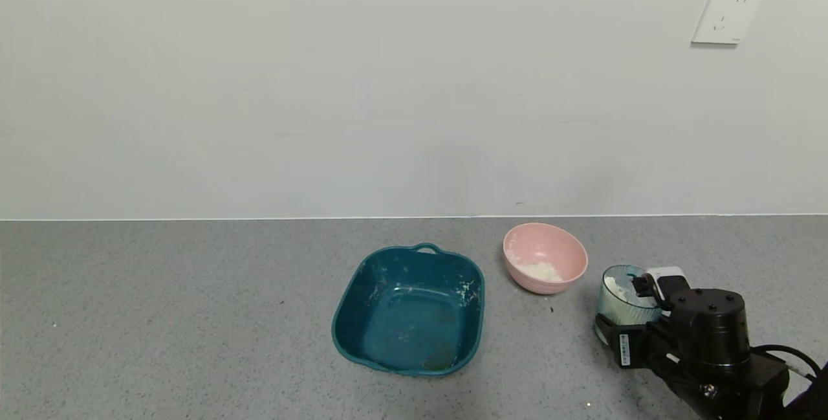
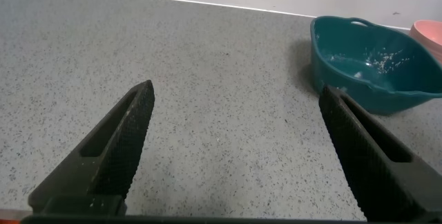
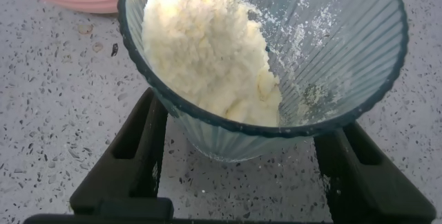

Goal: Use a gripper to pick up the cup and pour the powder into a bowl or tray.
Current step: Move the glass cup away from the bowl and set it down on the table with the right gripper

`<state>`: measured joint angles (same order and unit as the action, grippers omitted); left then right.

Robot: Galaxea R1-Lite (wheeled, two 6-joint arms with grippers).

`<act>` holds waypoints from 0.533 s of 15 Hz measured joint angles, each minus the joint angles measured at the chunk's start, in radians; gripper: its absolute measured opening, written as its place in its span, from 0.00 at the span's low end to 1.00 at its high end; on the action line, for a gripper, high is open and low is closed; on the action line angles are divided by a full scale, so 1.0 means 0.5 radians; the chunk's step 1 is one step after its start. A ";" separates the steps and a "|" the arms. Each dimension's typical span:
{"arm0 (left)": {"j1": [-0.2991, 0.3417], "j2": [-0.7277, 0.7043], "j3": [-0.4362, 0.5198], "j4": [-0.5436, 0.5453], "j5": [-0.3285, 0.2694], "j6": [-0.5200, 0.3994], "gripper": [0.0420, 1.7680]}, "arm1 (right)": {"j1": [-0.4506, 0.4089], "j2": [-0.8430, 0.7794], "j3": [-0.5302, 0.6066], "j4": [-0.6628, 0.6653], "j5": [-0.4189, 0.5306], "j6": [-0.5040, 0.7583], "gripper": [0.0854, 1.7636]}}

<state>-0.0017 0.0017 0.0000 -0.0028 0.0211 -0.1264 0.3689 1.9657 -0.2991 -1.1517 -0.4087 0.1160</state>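
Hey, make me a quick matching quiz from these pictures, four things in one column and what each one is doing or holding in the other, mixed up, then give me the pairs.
Column one:
1. cup
2. pink bowl
3. teal tray
4. left gripper

Column two:
A. only white smears and specks inside
B. open over bare counter
C. between the right gripper's fingers, holding a heap of powder
D. a little white powder in the bottom

Pairs: 1-C, 2-D, 3-A, 4-B

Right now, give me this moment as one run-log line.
right tool: fingers either side of cup, contact unclear | powder: in cup, some in pink bowl | teal tray: only residue | left tool: open, idle
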 joint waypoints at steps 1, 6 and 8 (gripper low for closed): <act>0.000 0.000 0.000 0.000 -0.001 0.000 0.97 | 0.000 0.000 0.000 0.001 0.000 0.000 0.72; 0.000 0.000 0.000 0.000 -0.001 0.000 0.97 | 0.009 0.000 0.001 -0.005 -0.004 -0.007 0.82; 0.000 0.000 0.000 0.000 0.000 0.000 0.97 | 0.013 0.000 0.000 -0.006 -0.006 -0.007 0.85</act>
<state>-0.0017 0.0017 0.0000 -0.0028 0.0211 -0.1264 0.3755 1.9655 -0.2991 -1.1545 -0.4117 0.1126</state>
